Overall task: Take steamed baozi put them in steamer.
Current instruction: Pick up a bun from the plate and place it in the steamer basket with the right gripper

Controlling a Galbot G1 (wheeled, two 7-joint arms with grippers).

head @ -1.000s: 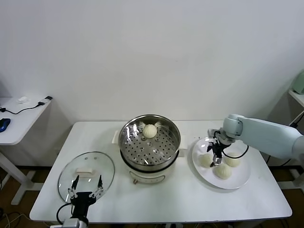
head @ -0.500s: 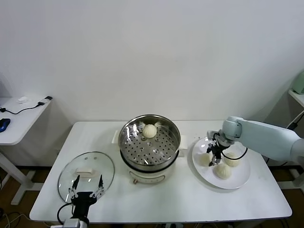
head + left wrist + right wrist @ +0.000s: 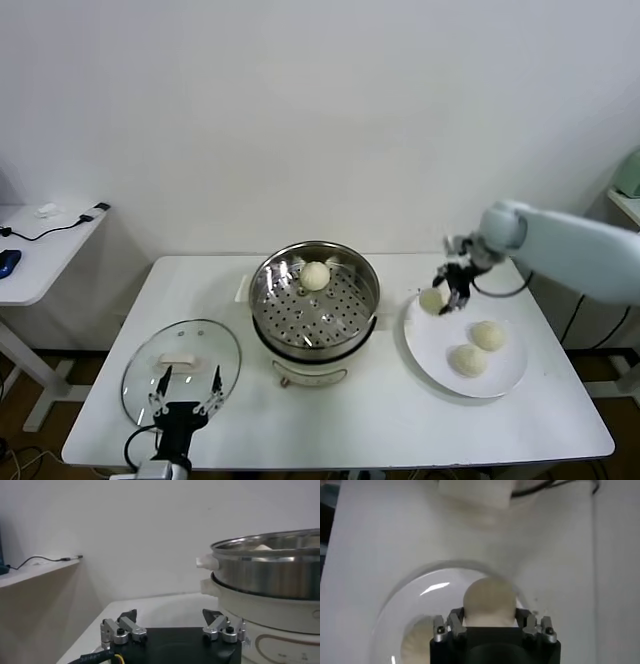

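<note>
My right gripper (image 3: 446, 294) is shut on a cream-white steamed baozi (image 3: 432, 299) and holds it in the air above the far-left rim of the white plate (image 3: 436, 350). The right wrist view shows that baozi (image 3: 489, 599) filling the space between the fingers (image 3: 456, 622). Two more baozi (image 3: 488, 335) (image 3: 467, 360) lie on the plate. Another baozi (image 3: 315, 276) rests at the back of the steel steamer (image 3: 264, 290), on its perforated tray. The steamer stands left of the held bun. My left gripper (image 3: 185, 392) hangs open at the table's front left.
A round glass lid (image 3: 180, 352) with a white knob lies flat on the table, just beyond the left gripper. The steamer's cream base and side handle (image 3: 206, 561) rise close beside the left gripper. A side desk (image 3: 40, 245) with cables stands at far left.
The right gripper closed on one baozi on the plate, lifted it off and carried it up and left toward the steamer. Two baozi remain on the plate. The left arm stayed put.
</note>
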